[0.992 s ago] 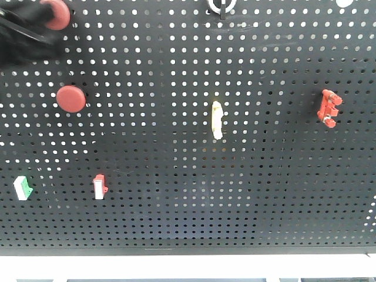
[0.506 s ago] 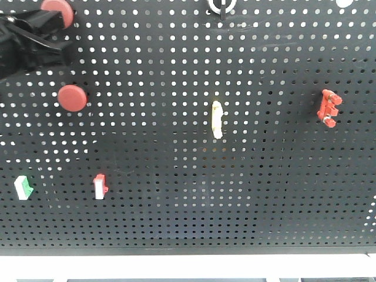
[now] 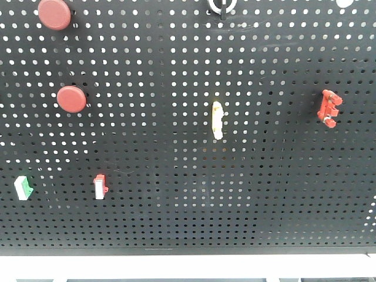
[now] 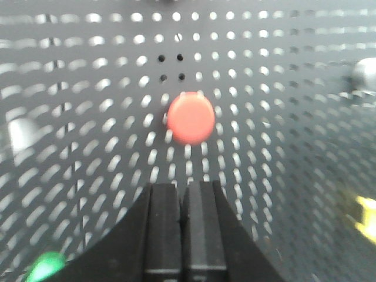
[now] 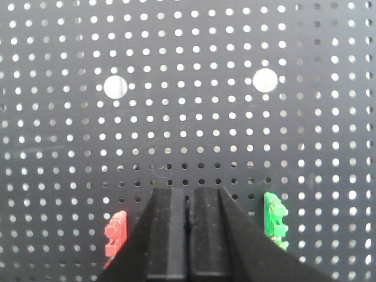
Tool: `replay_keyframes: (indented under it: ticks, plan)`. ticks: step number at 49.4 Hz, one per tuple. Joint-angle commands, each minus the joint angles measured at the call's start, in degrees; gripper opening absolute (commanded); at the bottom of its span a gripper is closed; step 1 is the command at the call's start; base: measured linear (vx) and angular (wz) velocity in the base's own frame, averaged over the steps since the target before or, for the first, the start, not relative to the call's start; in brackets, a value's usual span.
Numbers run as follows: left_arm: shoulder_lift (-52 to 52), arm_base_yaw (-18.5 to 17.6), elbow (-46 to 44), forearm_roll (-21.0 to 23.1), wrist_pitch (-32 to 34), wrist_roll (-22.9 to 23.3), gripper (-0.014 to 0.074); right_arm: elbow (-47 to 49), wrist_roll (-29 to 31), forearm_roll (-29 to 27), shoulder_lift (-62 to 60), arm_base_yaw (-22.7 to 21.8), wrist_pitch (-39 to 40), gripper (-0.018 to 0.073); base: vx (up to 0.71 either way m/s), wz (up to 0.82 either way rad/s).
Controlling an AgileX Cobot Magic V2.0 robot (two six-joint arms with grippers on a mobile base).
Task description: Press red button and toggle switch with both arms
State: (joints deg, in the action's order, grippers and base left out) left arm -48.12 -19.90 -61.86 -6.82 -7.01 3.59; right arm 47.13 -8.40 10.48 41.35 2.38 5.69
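light: even, backlit holes | left wrist: blurred (edges warped) | others: sharp

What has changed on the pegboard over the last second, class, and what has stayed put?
The black arm that covered the upper red button has drawn back leftward, out of the front view, so the button now shows whole. Nothing was visibly gripped or let go. The lower red button, cream switch, red toggle switch, green switch and red-and-white switch have not moved.
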Motion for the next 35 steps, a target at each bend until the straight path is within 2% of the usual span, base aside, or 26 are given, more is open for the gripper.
replay_keyframes:
  ticks: [1,12,20,25,35]
  plan:
    - [4.9,-0.1,1.8,0.5,4.2,0.5,0.0002,1.9,0.5,4.9,1.5,2.8,7.2,-0.0003,0.00,0.00]
    - [8.7,-0.1,4.3,0.5,2.8,0.5,0.0002,3.6,0.4,6.7,8.8,16.4,10.8,-0.0003,0.00,0.00]
    - [8.5,-0.1,4.3,0.5,2.9,0.5,0.0002,11.8,3.6,7.5,18.2,25.6,10.6,-0.0003,0.00,0.00]
    - [8.5,-0.1,4.3,0.5,2.9,0.5,0.0002,17.8,4.0,7.5,24.2,29.1,10.3,-0.0003,0.00,0.00]
    - [8.5,-0.1,4.3,0.5,2.9,0.5,0.0002,31.0,3.1,6.9,34.2,32.8,9.0,-0.0003,0.00,0.00]
